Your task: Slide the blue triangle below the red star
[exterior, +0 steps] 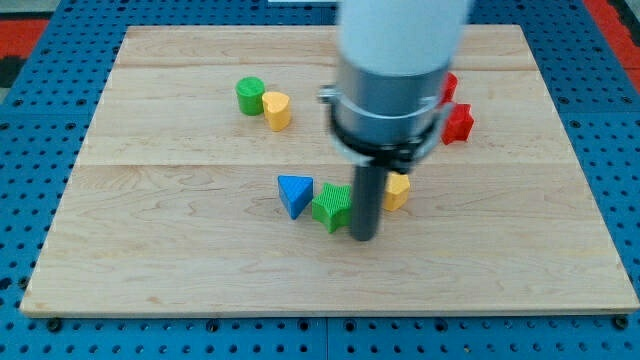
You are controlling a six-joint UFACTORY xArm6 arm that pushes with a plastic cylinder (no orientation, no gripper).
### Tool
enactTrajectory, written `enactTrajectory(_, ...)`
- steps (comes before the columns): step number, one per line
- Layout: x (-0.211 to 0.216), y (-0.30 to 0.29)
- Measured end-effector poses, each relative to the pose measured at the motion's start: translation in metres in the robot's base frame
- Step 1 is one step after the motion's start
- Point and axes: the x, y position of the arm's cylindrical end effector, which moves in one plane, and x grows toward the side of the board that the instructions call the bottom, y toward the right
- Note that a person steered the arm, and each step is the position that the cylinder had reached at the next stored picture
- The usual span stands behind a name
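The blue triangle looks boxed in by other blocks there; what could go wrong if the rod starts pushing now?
My tip sits just right of the green block, which touches the blue triangle. Pushing left would likely shove both blocks, away from the red star. The yellow block beside the rod could also get knocked.

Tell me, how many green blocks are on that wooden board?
2. A green round block sits at upper left touching a yellow one; a green block lies mid-board beside the blue triangle. The arm may hide others.
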Motion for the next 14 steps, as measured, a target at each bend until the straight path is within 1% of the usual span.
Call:
enactTrajectory(1,0.012,-0.051)
enactTrajectory(3,-0.072,-0.056)
enactTrajectory(4,-0.076,-0.05)
enactTrajectory(5,-0.103,-0.071)
enactTrajectory(6,-0.107,-0.038)
enactTrajectory(7,-0.101,-0.007)
enactTrajectory(8,-0.098,-0.002)
enactTrajectory(11,-0.086,0.058)
enactTrajectory(12,-0.073,0.058)
enactTrajectory(13,-0.077,0.077)
enactTrajectory(14,-0.082,0.116)
